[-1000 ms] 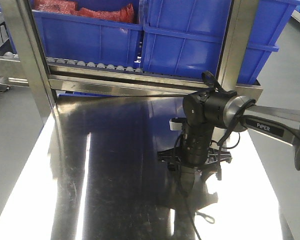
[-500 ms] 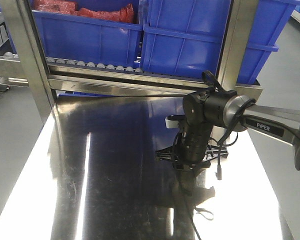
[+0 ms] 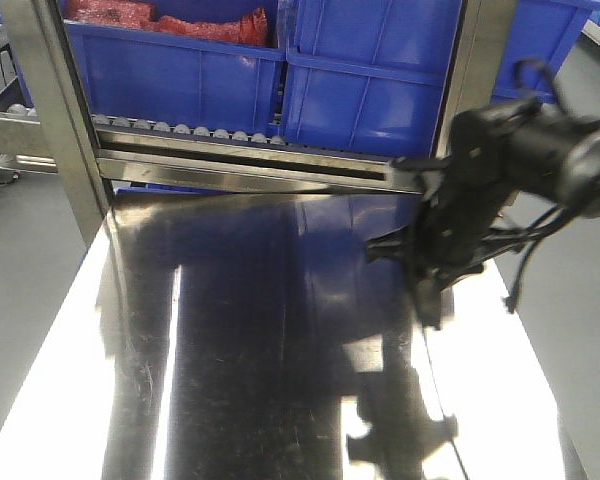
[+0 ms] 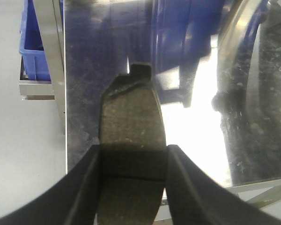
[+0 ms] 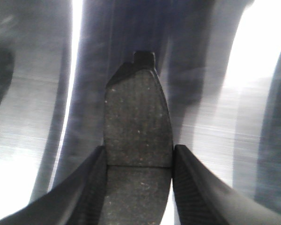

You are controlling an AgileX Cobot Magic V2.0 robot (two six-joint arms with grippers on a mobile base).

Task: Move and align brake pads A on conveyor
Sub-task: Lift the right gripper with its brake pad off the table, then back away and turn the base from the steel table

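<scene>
The steel tabletop [image 3: 230, 350] stretches open left of the right arm [image 3: 520, 160], bounded at the far side by a frame rail [image 3: 240, 175] and blue bins [image 3: 180, 70]. In the left wrist view, grey floor [image 4: 18, 154] lies beyond one side edge. The left gripper [image 4: 131, 180] is narrowed onto a brake pad [image 4: 131, 117], fingers [image 4: 84, 192] against both long sides, above the steel. The right gripper [image 5: 138, 183] likewise clamps a second brake pad [image 5: 138, 117] over the tabletop.

free: tabletop [image 3: 230, 350] left, centre | blocked: blue bins [image 3: 380, 90], steel posts [image 3: 55, 110] behind
</scene>
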